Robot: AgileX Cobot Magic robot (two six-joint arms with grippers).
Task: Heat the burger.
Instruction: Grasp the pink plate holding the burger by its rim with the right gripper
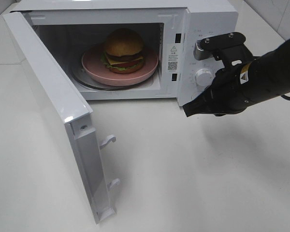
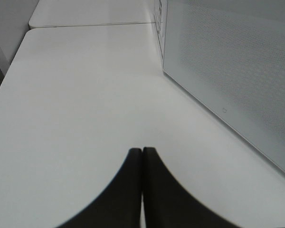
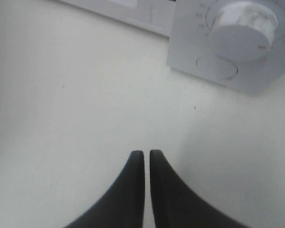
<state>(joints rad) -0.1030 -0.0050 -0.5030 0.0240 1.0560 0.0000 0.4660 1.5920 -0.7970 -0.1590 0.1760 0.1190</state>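
The burger (image 1: 123, 50), a golden bun over cheese, lettuce and patty, sits on a pink plate (image 1: 94, 66) inside the open white microwave (image 1: 210, 19). In front of the control panel, below the lower knob (image 1: 203, 77), my right gripper (image 1: 187, 112) hovers over the table. Its black fingers are shut with only a hairline gap and hold nothing, as the right wrist view (image 3: 147, 153) shows. My left gripper (image 2: 142, 150) is shut and empty over bare table beside the door's mesh panel (image 2: 228, 71). It is outside the exterior view.
The microwave door (image 1: 53, 96) swings far out to the front left, with its latch hooks (image 1: 108, 141) sticking out. The right wrist view shows the white knob (image 3: 244, 28) and an oval button (image 3: 217, 66) on the panel. White table (image 1: 193, 183) spreads in front.
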